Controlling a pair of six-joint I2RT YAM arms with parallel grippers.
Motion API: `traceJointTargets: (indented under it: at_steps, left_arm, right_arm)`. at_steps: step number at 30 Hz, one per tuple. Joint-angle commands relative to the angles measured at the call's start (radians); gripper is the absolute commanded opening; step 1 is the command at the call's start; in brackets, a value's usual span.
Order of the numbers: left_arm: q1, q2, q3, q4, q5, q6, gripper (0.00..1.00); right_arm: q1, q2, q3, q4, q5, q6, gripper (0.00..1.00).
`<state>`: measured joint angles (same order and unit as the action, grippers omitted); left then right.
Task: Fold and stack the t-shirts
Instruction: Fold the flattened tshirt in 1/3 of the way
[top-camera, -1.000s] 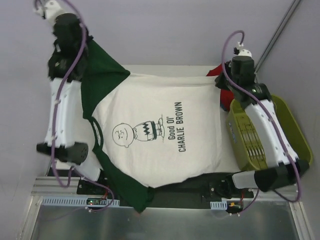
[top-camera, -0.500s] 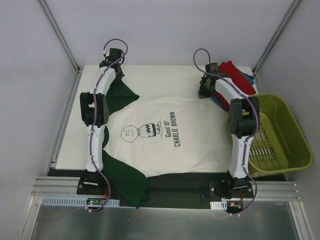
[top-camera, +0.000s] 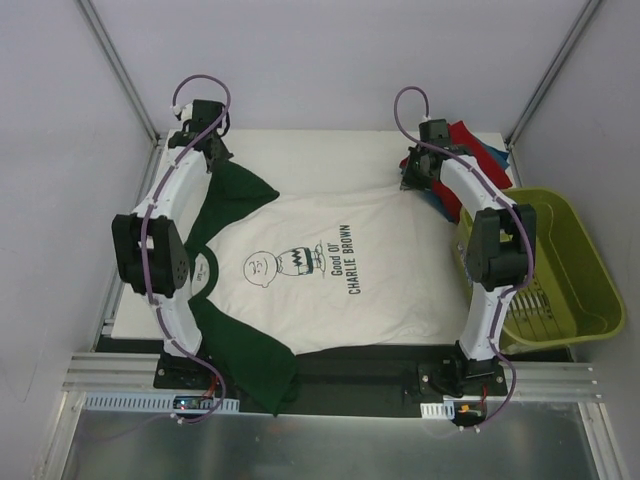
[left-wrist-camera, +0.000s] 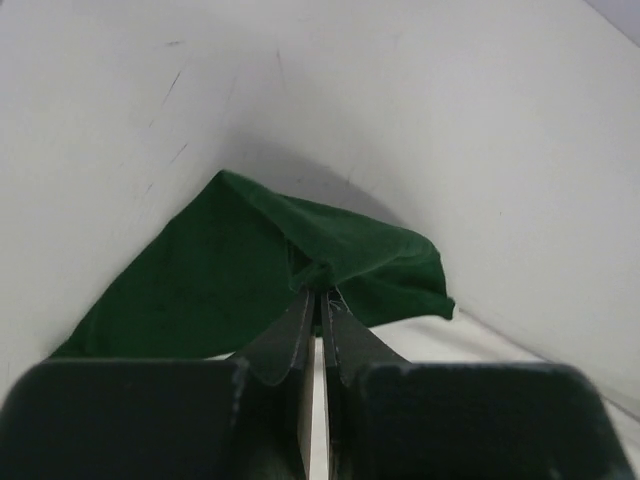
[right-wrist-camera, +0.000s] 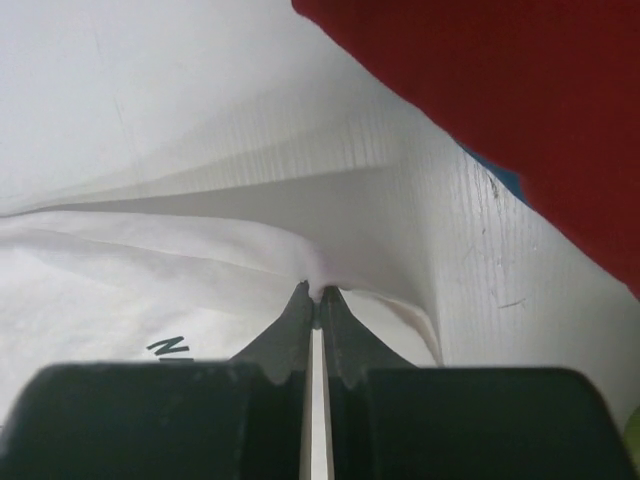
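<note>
Since the earlier frame the left arm's elbow has swung outward. The cream-white cloth t-shirt with dark green sleeves (top-camera: 330, 270) lies face-up on the white desk (top-camera: 300, 140). The left gripper (left-wrist-camera: 318, 293) pinches its far sleeve, the right gripper (right-wrist-camera: 315, 290) its hem corner. Even, low tension should flatten it before release.

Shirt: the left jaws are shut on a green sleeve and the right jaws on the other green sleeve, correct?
No: the right wrist view shows the right jaws shut on the shirt's white edge, not a sleeve. The left jaws do hold a green sleeve.
</note>
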<state>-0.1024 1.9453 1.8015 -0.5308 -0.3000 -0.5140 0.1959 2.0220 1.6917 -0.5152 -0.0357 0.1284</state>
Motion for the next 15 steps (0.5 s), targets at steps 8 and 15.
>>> traceJointTargets:
  at_steps: [8,15]
  left_arm:
    - [0.009,-0.561,-0.549,-0.077,-0.021,-0.240,0.00]
    - [-0.022,-0.952,-0.789,-0.132,0.128,-0.290,0.00]
  right_arm:
    - [-0.007,-0.190,-0.108,-0.054,0.003,-0.085,0.01]
    - [-0.009,-0.279,-0.211,-0.059,-0.003,-0.154,0.01]
